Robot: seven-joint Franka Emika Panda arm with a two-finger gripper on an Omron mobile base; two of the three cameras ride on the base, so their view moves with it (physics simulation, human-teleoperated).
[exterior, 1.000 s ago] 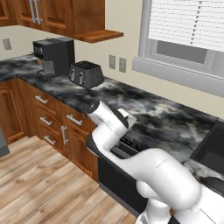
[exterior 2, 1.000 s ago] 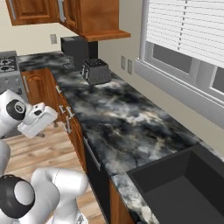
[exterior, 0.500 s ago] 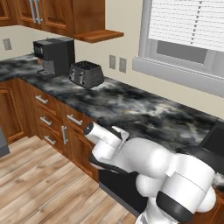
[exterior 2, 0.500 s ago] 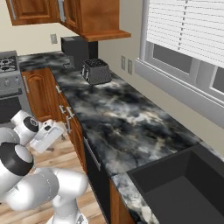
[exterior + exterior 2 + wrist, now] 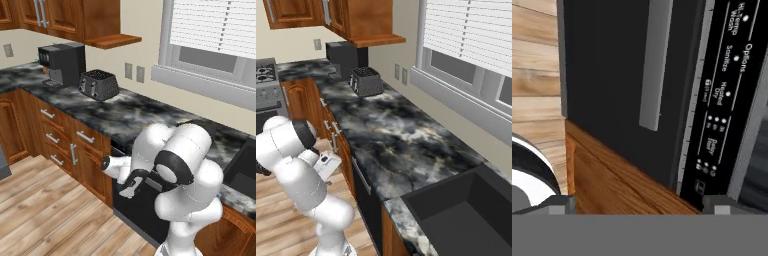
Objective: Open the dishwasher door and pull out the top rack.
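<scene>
One black door shut under the counter, grey handle right ahead of the claw, claw apart and empty, toaster further along

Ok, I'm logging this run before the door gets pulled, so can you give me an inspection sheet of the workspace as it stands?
Surface: dark marbled countertop, running along the wall to a dark sink.
Job's things: dishwasher door black and shut, its grey bar handle untouched; the top rack is inside, hidden.
Clutter: black toaster and black coffee machine on the counter.
Pincer: pincer low in front of the door, aimed at the handle; open and empty.
Cables: nothing seen.
Surroundings: brown wooden cabinets, window with blinds, stove, wood floor.
</scene>
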